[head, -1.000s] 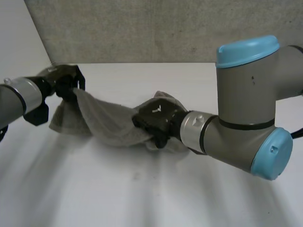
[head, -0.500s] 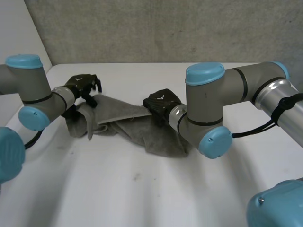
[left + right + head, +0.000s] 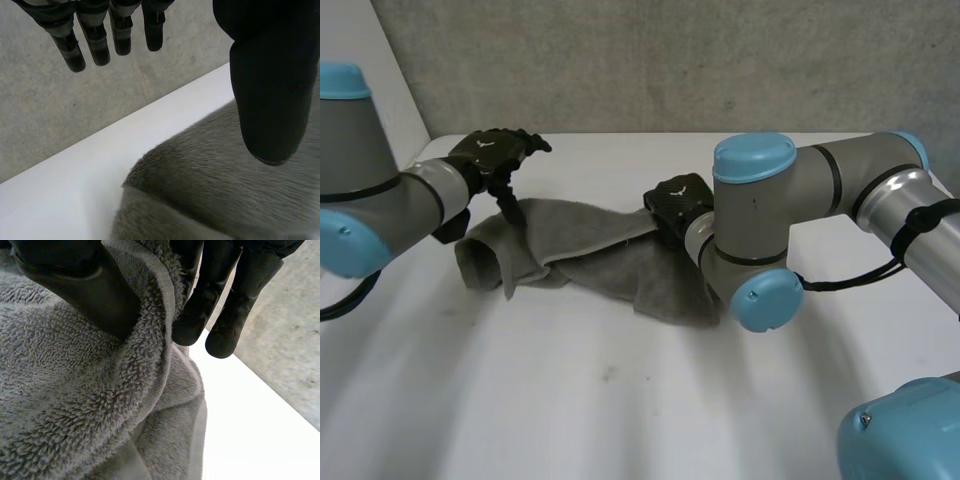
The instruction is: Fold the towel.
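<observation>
A grey towel (image 3: 610, 265) lies crumpled across the white table, its left end folded over into a loose roll. My left hand (image 3: 490, 155) hovers just above that left end, open with fingers (image 3: 95, 40) straight and the thumb (image 3: 270, 90) apart from them; the towel (image 3: 210, 190) lies under the palm, not held. My right hand (image 3: 675, 200) is at the towel's far edge near its right end. There its thumb (image 3: 85, 285) and fingers (image 3: 235, 315) pinch a fold of the towel's hem (image 3: 160, 325).
The white table (image 3: 620, 400) has free room in front of the towel. A grey wall (image 3: 670, 60) rises behind the table's back edge. My right arm's wrist (image 3: 760, 240) hangs over the towel's right part.
My left hand has opened and let go of the towel's left end, which has dropped onto the table. The right hand keeps its pinch and has shifted slightly right.
</observation>
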{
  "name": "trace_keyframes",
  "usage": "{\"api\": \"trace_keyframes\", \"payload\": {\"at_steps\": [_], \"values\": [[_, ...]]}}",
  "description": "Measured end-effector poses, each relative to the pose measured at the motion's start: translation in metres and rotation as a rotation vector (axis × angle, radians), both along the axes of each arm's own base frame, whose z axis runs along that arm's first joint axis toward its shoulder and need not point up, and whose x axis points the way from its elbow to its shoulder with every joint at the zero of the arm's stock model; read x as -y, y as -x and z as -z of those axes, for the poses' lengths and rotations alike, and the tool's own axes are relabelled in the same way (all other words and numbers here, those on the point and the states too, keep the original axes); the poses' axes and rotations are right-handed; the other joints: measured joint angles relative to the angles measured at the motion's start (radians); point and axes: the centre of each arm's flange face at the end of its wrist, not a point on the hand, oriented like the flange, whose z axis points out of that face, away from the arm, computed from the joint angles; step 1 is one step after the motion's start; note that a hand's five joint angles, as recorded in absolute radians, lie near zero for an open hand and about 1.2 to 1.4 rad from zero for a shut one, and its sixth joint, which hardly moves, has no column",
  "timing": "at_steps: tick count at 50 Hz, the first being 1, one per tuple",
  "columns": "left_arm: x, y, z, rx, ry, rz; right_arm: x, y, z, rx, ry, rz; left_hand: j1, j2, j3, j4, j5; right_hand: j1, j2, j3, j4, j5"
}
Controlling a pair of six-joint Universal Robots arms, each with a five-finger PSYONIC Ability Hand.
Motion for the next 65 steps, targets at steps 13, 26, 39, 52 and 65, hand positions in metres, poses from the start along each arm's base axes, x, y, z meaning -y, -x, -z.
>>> {"api": "trace_keyframes", "payload": {"at_steps": [13, 26, 39, 52, 65], "values": [[-0.07, 0.008, 0.028, 0.024, -0.082, 0.033, 0.002, 0.003, -0.006, 0.008, 0.016, 0.031, 0.096, 0.097, 0.096, 0.097, 0.104, 0.0, 0.0, 0.0, 0.0, 0.0], [-0.059, 0.026, 0.069, 0.04, 0.021, -0.042, -0.009, 0.01, -0.01, -0.009, -0.023, 0.023, 0.091, 0.09, 0.089, 0.091, 0.092, 0.0, 0.0, 0.0, 0.0, 0.0], [-0.022, 0.04, 0.093, 0.03, 0.039, -0.053, -0.022, 0.02, -0.011, -0.013, -0.033, 0.014, 0.094, 0.094, 0.093, 0.093, 0.1, 0.0, 0.0, 0.0, 0.0, 0.0], [-0.004, 0.052, 0.102, 0.017, 0.063, -0.041, -0.028, 0.022, -0.007, -0.013, -0.046, -0.011, 0.491, 0.494, 0.493, 0.486, 0.487, 0.0, 0.0, 0.0, 0.0, 0.0], [-0.018, 0.05, 0.046, -0.021, 0.145, -0.03, -0.02, 0.032, -0.032, 0.018, -0.006, 0.015, 0.956, 0.985, 0.981, 0.985, 0.97, 0.0, 0.0, 0.0, 0.0, 0.0]]}}
